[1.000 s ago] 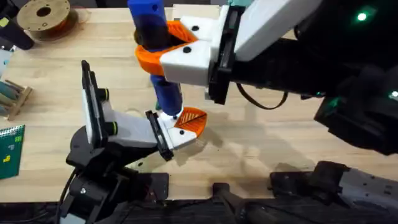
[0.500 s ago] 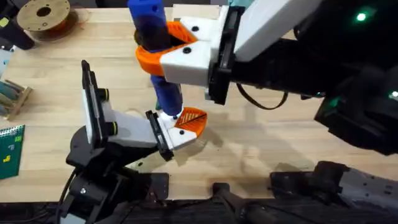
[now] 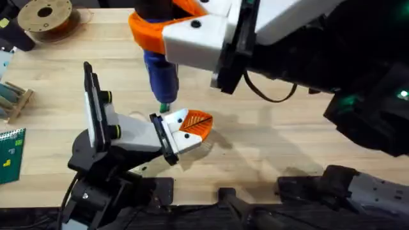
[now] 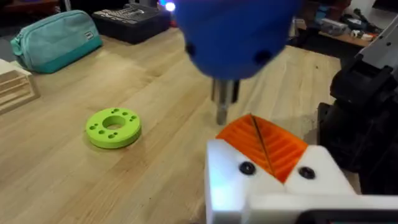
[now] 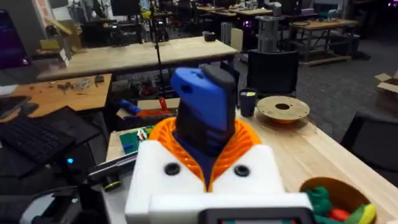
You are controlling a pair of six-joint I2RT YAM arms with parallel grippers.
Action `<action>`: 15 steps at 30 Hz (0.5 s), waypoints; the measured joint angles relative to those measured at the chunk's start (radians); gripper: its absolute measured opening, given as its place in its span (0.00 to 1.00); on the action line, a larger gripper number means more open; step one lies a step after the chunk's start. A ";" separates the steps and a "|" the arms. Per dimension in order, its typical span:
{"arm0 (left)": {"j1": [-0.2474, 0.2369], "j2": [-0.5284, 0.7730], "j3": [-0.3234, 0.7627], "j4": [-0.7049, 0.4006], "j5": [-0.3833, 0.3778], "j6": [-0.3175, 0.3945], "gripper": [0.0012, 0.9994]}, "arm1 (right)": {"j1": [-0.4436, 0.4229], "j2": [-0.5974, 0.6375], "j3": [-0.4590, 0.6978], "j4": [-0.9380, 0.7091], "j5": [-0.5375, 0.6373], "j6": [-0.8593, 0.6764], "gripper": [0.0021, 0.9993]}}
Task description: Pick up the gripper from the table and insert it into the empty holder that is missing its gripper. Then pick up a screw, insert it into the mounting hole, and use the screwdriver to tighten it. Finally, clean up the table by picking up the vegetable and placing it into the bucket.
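Note:
My right gripper (image 3: 167, 39) hangs high over the table, its orange fingers shut on the blue screwdriver (image 3: 160, 70), which stands upright with its tip pointing down. The screwdriver (image 5: 205, 115) sits wedged between the ribbed pads. Its narrow tip (image 4: 221, 112) hovers just above my left gripper (image 3: 192, 124), apart from it. My left gripper (image 4: 261, 143) rests low over the table, orange pads pressed together, with nothing showing between them. The bucket (image 5: 329, 186) stands at the table's far edge with green and red toys inside. No loose gripper or screw is in view.
A bright green disc (image 4: 113, 127) lies flat on the wood past the left gripper. A brown filament spool (image 3: 45, 16) sits at the far left corner, with a wooden rack (image 3: 13, 99) and a green board (image 3: 9, 153) along the left edge. A teal pouch (image 4: 56, 37) lies beyond.
The right gripper has risen with the screwdriver, lifting its tip off the left gripper's white mount. The left arm has not moved.

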 joint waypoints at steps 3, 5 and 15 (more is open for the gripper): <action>0.000 0.000 0.000 0.000 0.000 0.000 0.00 | -0.020 0.000 0.000 -0.003 -0.004 -0.011 0.03; 0.000 0.000 0.000 0.000 0.000 0.000 0.00 | -0.037 0.000 0.000 -0.012 -0.004 -0.015 0.03; 0.000 0.000 0.000 0.000 0.000 0.000 0.00 | -0.057 0.000 0.000 -0.070 -0.020 -0.005 0.03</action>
